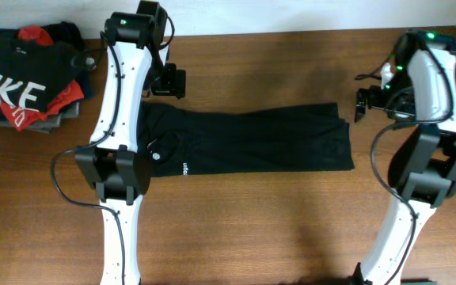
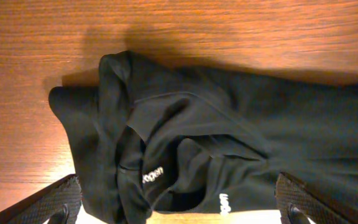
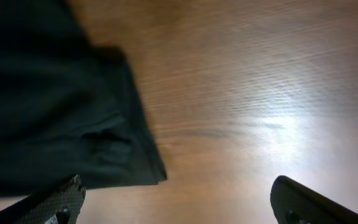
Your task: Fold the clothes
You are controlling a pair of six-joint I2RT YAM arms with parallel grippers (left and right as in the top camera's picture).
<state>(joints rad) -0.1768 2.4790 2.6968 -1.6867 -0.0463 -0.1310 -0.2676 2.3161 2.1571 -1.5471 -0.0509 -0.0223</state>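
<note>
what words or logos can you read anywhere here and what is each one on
"NIKE": large white letters, first one cut off at the edge, on the black shirt atop the pile.
"ogen": white, its start hidden by a fold, on the T-shirt, left wrist view.
Small white lettering on the T-shirt: too small to read from overhead.
A second white "ogen" beside it: readable in the left wrist view.

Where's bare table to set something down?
Bare table: a wide patch between the black T-shirt and the near edge, flanked by left arm and right arm; a narrower strip beyond the shirt. Crowded: clothes pile, far-left corner, beside the left arm.
</note>
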